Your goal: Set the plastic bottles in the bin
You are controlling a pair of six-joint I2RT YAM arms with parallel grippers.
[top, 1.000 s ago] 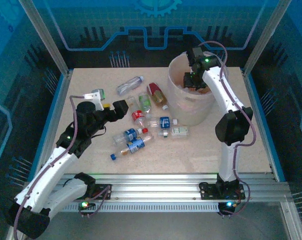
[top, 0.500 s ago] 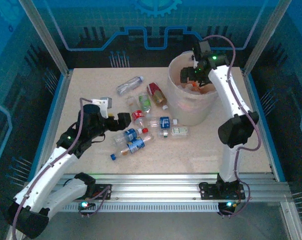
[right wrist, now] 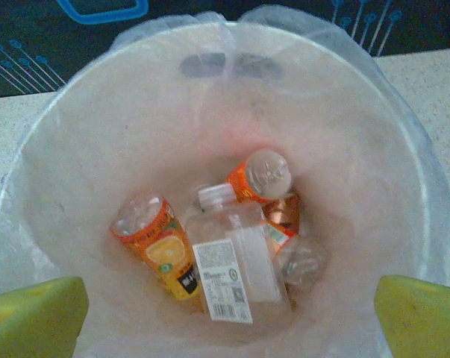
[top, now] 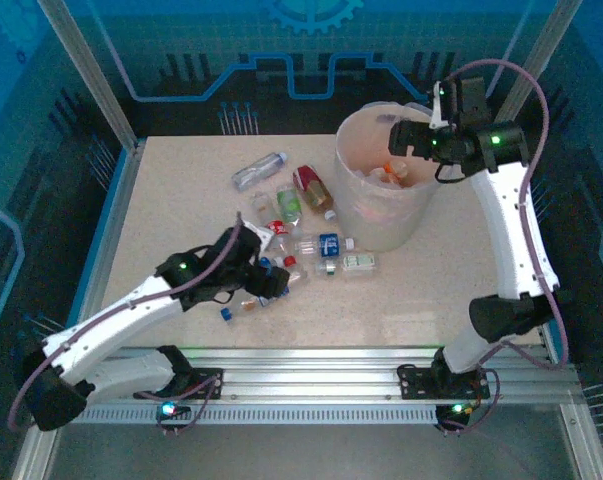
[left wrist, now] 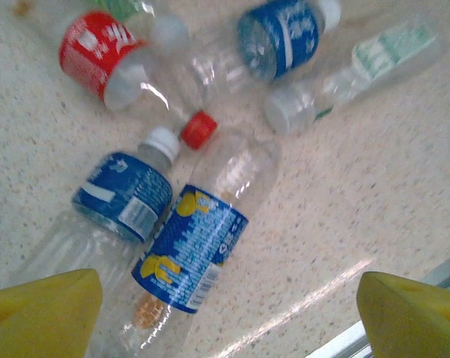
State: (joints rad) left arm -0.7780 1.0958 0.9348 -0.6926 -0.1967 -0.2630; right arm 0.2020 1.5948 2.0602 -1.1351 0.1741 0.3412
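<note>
Orange-labelled bottles (right wrist: 159,250) are lying in the bin (top: 366,225) beneath the spread, empty right claw (right wrist: 230,291), while most are waiting on the table (top: 161,190) under the spread left claw (left wrist: 228,282).

The worktop (top: 171,200) is a pale speckled board. On its far right part stands the bin (top: 376,225). Left of the bin, the plastic bottles (top: 328,244) lie on their sides in a loose group. One clear bottle (top: 259,171) lies apart, farther back. A pale-label bottle (top: 358,263) lies near the bin's base. On the near side, a blue-capped bottle (left wrist: 198,250) lies just beside a white-capped bottle (left wrist: 124,198).
</note>
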